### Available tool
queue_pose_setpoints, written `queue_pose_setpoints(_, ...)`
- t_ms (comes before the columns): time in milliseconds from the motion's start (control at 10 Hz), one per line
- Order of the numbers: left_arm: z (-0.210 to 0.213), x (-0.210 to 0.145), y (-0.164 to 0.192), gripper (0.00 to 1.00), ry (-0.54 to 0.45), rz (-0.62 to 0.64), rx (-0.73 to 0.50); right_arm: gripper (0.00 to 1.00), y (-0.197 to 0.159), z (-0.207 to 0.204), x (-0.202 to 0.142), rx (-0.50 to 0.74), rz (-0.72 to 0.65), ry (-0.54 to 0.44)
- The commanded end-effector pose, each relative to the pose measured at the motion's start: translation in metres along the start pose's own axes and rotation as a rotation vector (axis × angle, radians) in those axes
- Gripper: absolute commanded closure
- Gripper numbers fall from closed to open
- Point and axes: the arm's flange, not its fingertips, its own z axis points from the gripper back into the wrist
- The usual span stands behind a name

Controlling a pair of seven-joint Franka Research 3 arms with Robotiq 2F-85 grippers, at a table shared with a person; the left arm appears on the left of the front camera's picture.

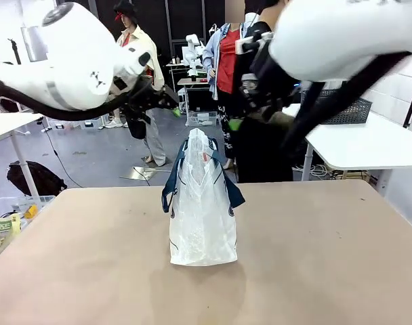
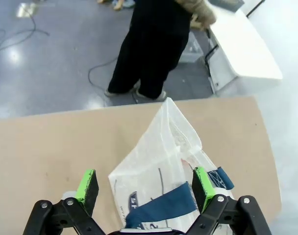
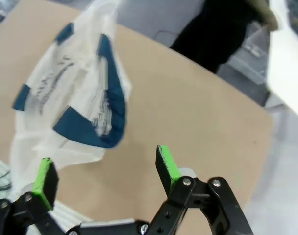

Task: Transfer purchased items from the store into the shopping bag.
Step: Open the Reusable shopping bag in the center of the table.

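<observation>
One person (image 1: 259,152) just beyond the shopping bag (image 1: 202,210)

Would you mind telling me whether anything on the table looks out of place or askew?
Nothing is spilled or damaged. The shopping bag stands upright, but its top is crumpled to a peak and the blue handles droop down its sides.
</observation>
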Motion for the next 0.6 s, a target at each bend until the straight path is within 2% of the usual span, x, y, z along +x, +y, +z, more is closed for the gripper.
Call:
queue_pose_setpoints(0,-0.019,0.014,-0.015,0.00,0.098,0.028,0.008,0.00,-0.004,-0.021,0.038,0.069,0.008,0.115)
queue_pose_setpoints(200,-0.034,0.010,-0.024,0.00,0.145,0.027,0.009,0.00,0.005,-0.049,0.052,0.077,-0.027,0.177)
queue_pose_setpoints(500,-0.052,0.010,-0.027,0.00,0.244,-0.001,0.009,0.00,0.007,-0.091,0.060,0.118,-0.112,0.181)
